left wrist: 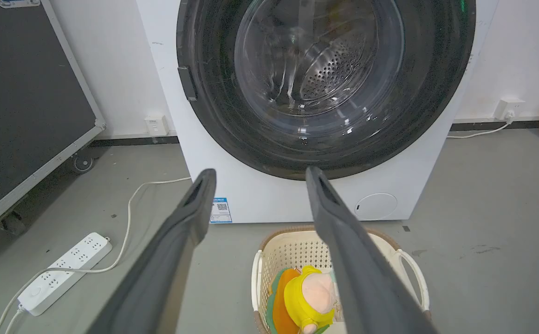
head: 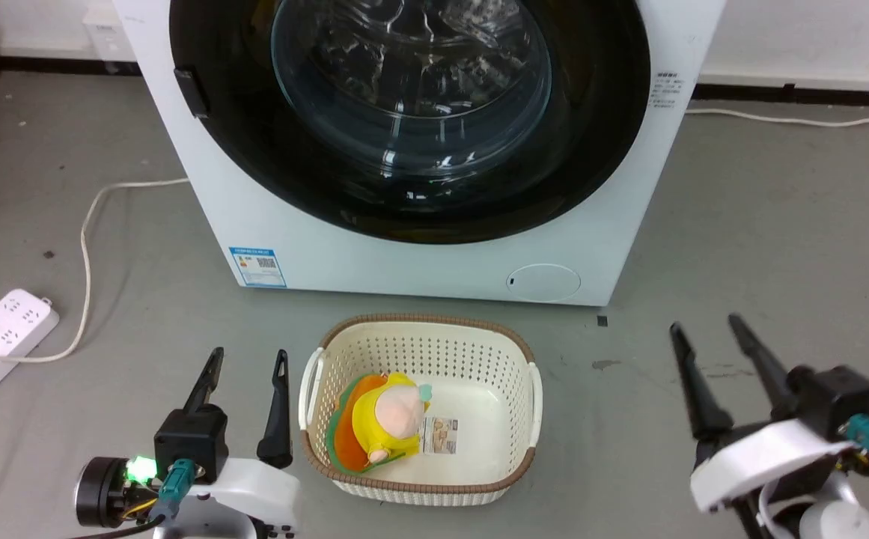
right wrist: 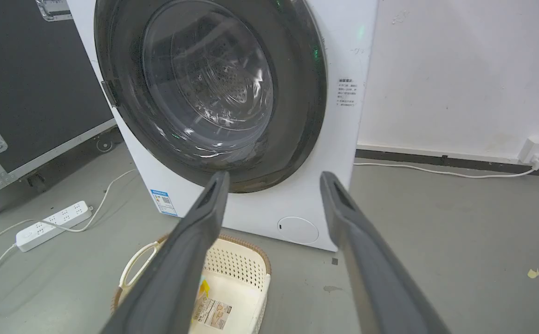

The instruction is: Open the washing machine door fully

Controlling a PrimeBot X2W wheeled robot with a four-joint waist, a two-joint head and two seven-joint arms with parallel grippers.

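With left gripper [head: 249,352] and right gripper [head: 704,323] jaws released, engage the free edge at the right rim of the shut washing machine door [head: 599,150], then pull outward steadily.

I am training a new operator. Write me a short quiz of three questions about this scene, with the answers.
1. True or false: the washing machine door is shut.
2. Where does the basket stand? A) on a shelf, B) in front of the door, C) on a chair.
3. Fill in: the left hand and the right hand are both ____ and empty.
Key: 1 true; 2 B; 3 open.
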